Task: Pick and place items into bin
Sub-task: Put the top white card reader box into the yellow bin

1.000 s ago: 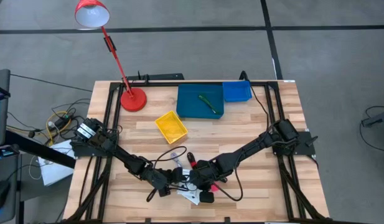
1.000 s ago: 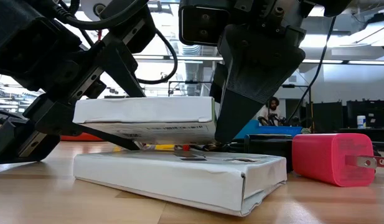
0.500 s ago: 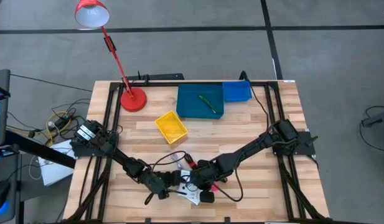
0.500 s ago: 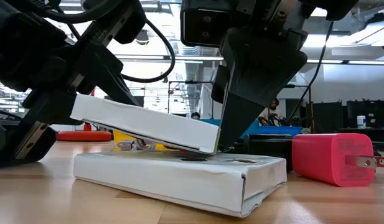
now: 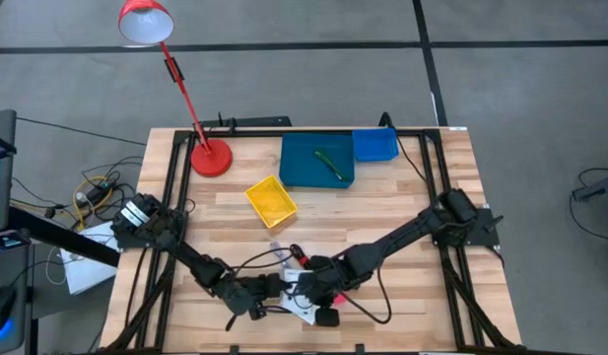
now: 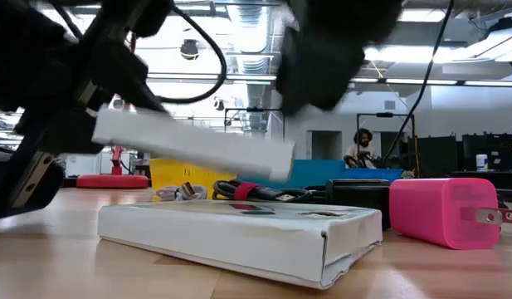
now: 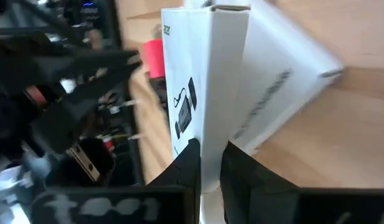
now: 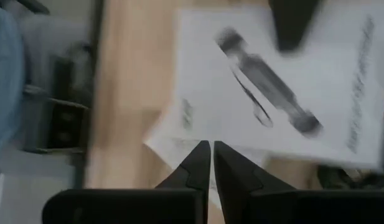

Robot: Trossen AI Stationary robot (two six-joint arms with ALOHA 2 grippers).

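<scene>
A white box (image 7: 207,93) hangs tilted just above the near middle of the table (image 5: 422,197), and the left gripper (image 7: 209,163) has its jaws clamped on one edge of it. The box face carries a small black drawing. Right under it a second white box (image 6: 239,237) lies flat on the wood, a little crushed at its right corner. Seen from table height, the raised box slopes down toward the right and no longer touches the one below.

The right gripper (image 8: 211,163) sits just beside it, over the same pile, with its fingers pressed together on nothing; beneath it is a white face printed with a long dark shape.

Just right of the flat box stands a pink plug (image 6: 445,212) with its metal prongs pointing right. Behind the boxes lie a black cable (image 6: 260,192) with a red band and a black block (image 6: 359,193).

Farther back on the table sits a small yellow bin (image 5: 271,200). Beyond it is a large blue bin (image 5: 302,163) with a green pen (image 5: 330,163) lying inside, and a smaller blue bin (image 5: 375,145) touches its right side. A red lamp (image 5: 210,156) stands at the far left, its shade reaching out past the table edge.

A person (image 6: 359,145) shows far off in the room behind.
</scene>
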